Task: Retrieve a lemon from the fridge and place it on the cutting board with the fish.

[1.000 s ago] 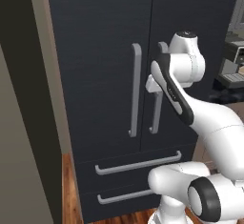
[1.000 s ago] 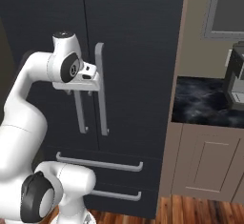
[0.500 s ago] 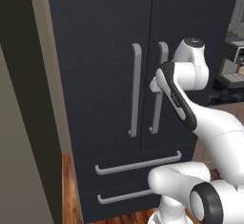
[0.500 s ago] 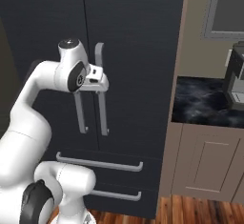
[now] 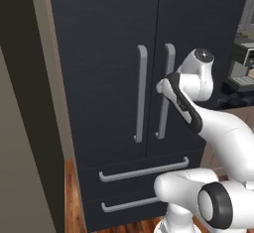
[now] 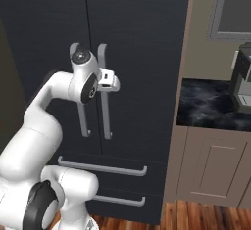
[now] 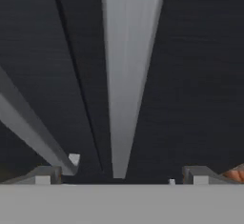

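— Where's the fridge [image 5: 104, 78]?
— Straight ahead, both doors shut, drawers closed below.
— And the gripper [image 7: 121, 174]?
— Spread wide, empty, just short of the right door's handle [image 7: 125, 75], which lies ahead of its fingertips [image 7: 43, 175]. A dark worktop [image 6: 211, 109] lies to the right.

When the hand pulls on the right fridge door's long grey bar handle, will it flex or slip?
The long grey bar handle looks rigid, fixed to the door, so it probably won't flex. Its smooth surface could let the fingertips slide along it. The tall dark charcoal fridge door likely swings heavily; the open hand is not yet around the bar.
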